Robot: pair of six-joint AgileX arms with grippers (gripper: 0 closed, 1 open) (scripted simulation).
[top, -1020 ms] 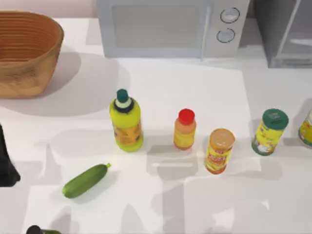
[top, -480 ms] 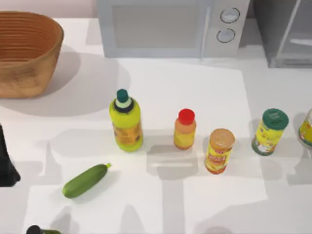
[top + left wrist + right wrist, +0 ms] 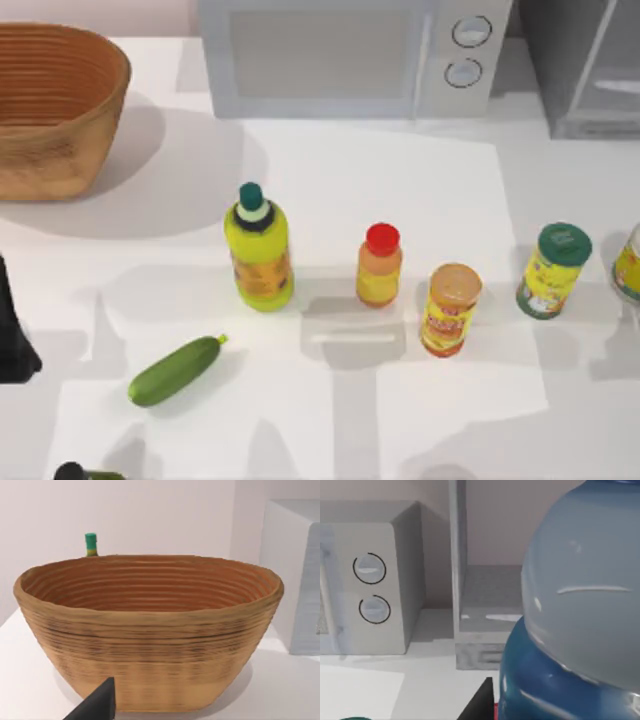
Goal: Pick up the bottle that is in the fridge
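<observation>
The bottle (image 3: pixel 580 610) looms right in front of the right wrist camera, tilted, with a pale bluish see-through body and a deeper blue part below. My right gripper is shut on it, and one dark finger (image 3: pixel 479 703) shows beside it. Behind the bottle stands the fridge (image 3: pixel 487 600), grey and boxy, its compartment open toward the camera. In the top view the fridge (image 3: pixel 590 70) is at the table's far right corner. My left gripper (image 3: pixel 12 335) is parked at the left edge of the table, facing the basket.
A light-grey microwave (image 3: pixel 350 55) stands at the back and a woven basket (image 3: pixel 55 110) at the back left. Mid-table stand a yellow-green bottle (image 3: pixel 260 250), an orange bottle (image 3: pixel 380 265) and two cans (image 3: pixel 450 310) (image 3: pixel 553 270). A cucumber (image 3: pixel 175 370) lies front left.
The shadows on the table's front right have shifted. The bottles, cans and cucumber have not moved, and the left arm stays parked.
</observation>
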